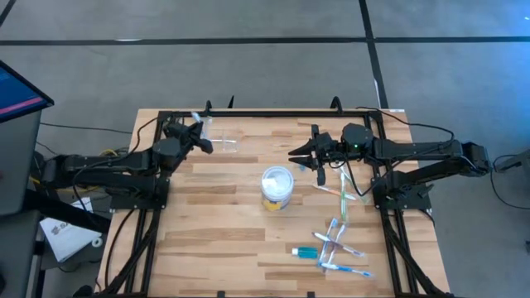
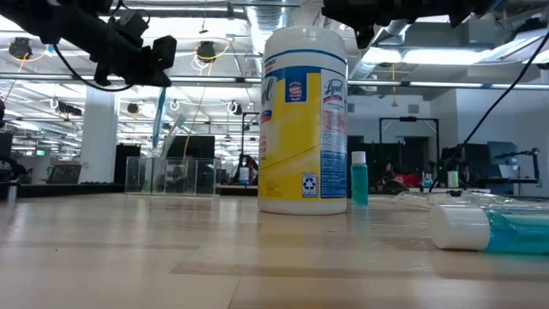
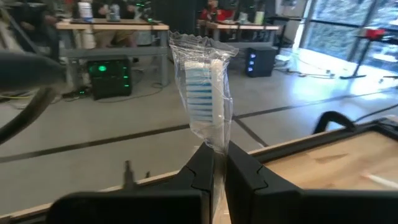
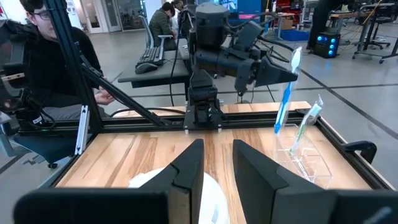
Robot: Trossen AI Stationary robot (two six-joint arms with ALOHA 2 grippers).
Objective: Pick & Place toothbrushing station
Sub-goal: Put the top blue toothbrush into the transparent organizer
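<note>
The toothbrushing station (image 4: pixel 306 165) is a see-through organiser standing at the table's far side; it also shows in the high view (image 1: pixel 225 146) and the low view (image 2: pixel 171 175). One wrapped toothbrush (image 4: pixel 308 127) leans in one of its cups. My left gripper (image 1: pixel 201 137) is shut on a blue toothbrush in a clear wrapper (image 4: pixel 285 93), held upright just over the organiser. My right gripper (image 1: pixel 300 154) hovers open and empty to the right of it, above the table's middle. My left gripper pinches the wrapped toothbrush between its two fingers just below the bristle head (image 3: pixel 213 144). The fingers lie level and across the brush, coming from the table's left. The brush stands upright, head up (image 4: pixel 296 57). Its handle end (image 4: pixel 278 127) hangs just over the organiser, clear of the table.
A round white-topped, yellow-banded tub (image 1: pixel 277 187) stands mid-table. Several wrapped toothbrushes (image 1: pixel 338 248) and a teal tube (image 1: pixel 305 251) lie at the near right, and a few more (image 1: pixel 344 192) lie beside the right arm. A seated person (image 4: pixel 37 68) is beyond the table's edge.
</note>
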